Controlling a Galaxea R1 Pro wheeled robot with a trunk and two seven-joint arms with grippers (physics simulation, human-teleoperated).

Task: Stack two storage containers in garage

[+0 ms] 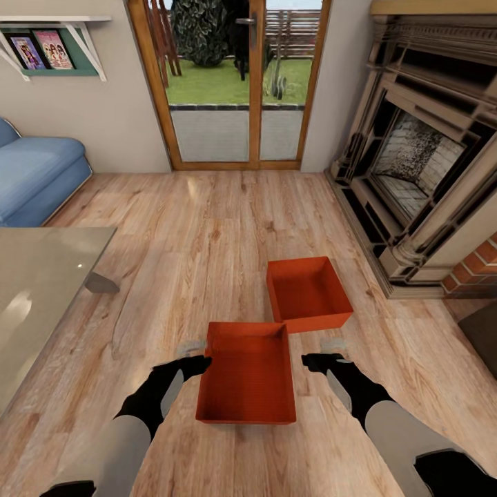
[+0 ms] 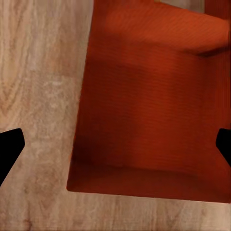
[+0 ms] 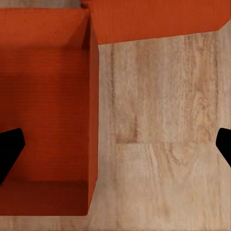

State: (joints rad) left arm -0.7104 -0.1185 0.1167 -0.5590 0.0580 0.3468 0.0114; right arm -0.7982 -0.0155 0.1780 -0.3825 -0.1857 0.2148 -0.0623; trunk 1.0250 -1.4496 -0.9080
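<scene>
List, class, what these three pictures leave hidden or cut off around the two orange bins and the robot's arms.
- Near bin, left wrist view: one side is cut by the picture's edge.
- Far bin, right wrist view: just a strip of wall; the edge cuts the rest.
- Wrist views: fingers are mere dark tips at the borders.
- Blue sofa, head view: cropped at the left edge.

— Where are its arms?
— Both stretched forward and down. The left gripper (image 1: 195,353) and right gripper (image 1: 324,352) hang level, well apart, jaws spread wide, holding nothing.
</scene>
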